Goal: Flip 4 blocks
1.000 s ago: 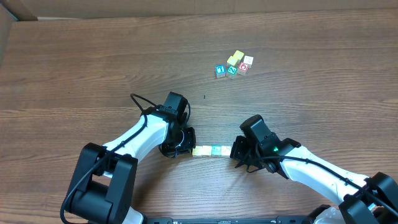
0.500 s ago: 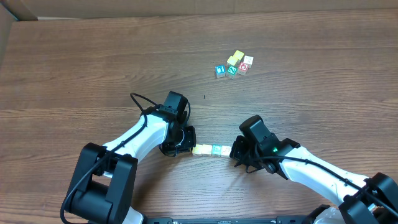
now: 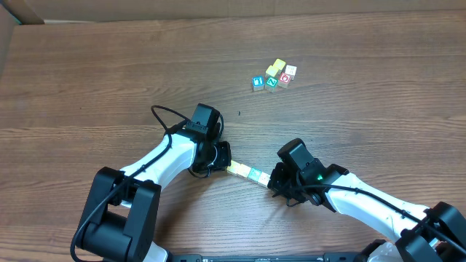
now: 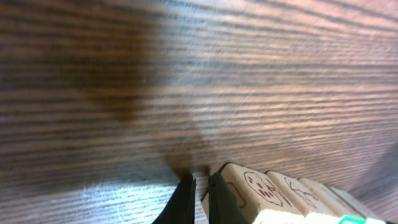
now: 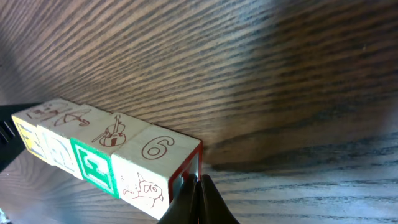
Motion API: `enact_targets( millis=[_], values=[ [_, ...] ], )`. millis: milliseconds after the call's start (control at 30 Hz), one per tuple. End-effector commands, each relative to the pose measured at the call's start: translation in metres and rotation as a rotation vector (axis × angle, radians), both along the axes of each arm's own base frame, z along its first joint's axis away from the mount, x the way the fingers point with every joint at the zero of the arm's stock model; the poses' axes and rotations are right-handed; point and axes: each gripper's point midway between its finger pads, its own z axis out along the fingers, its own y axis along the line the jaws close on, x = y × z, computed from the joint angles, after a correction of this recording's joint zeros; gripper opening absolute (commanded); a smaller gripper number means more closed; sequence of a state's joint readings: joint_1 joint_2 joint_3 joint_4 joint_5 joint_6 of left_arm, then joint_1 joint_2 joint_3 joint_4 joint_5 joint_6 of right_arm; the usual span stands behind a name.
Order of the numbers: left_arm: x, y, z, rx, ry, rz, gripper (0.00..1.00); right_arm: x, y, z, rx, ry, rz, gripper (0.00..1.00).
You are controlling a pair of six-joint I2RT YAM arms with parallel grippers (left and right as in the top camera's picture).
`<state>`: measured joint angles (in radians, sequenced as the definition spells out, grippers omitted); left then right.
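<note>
We note row of four blocks [image 3: 245, 172] well apart from loose cube cluster [image 3: 274, 76], on robot's side of it. Both clenched on nothing: left gripper [image 3: 224, 156] presses one row end, right gripper [image 3: 274, 180] other end. We judge: squeezed so four turn together.

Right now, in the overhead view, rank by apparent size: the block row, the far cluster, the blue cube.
Largest: far cluster.
Then: block row.
Smallest: blue cube.
Same table, so depth hardly matters.
</note>
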<state>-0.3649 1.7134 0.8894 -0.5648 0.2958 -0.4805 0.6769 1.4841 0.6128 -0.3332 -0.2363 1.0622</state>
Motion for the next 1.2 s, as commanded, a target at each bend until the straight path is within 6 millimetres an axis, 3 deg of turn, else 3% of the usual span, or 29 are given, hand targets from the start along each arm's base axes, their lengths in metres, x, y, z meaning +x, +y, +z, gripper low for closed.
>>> enact_targets(
  millis=[0,533,1167],
  values=[
    [-0.002,-0.010,-0.001,-0.045,0.020,0.008,0.04,-0.007,0.007,0.001,0.036,0.032,0.006,0.04],
    [0.015,-0.017,0.003,-0.074,-0.050,0.012,0.04,-0.021,0.016,0.000,0.056,0.139,-0.113,0.04],
    [0.026,-0.019,0.005,-0.078,-0.100,0.013,0.04,-0.028,0.026,0.000,0.050,0.124,-0.118,0.04]
  ],
)
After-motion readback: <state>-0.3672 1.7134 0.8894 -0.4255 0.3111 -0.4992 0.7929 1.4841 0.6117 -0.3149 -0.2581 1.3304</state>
